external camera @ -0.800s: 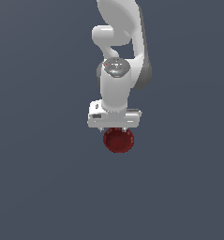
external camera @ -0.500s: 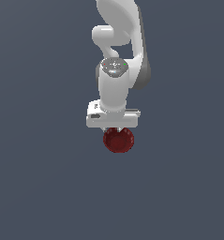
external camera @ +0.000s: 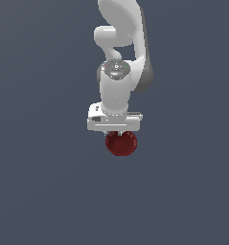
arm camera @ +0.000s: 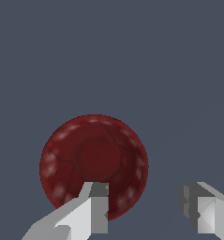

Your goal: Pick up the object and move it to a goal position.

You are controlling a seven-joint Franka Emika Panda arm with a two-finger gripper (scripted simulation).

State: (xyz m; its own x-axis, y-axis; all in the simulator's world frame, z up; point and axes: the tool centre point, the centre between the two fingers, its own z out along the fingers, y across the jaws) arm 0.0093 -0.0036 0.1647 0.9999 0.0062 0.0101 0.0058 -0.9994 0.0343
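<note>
The red bowl (external camera: 120,143) lies on the grey desk (external camera: 44,191) directly beneath the arm's gripper (external camera: 117,133), showing just below the wrist flange in the exterior view. In the wrist view the jaws stand apart and hold nothing — one finger (arm camera: 97,206) overlaps the bowl's (arm camera: 93,161) glossy inside near its rim, the other is off to the side of it, over bare desk. The step in hand looks like settling for the grasp. To do it well, the rim should sit squarely between the two fingers before closing, low enough to bite the wall — a thin, glossy edge could slip if pinched high or off-centre.
</note>
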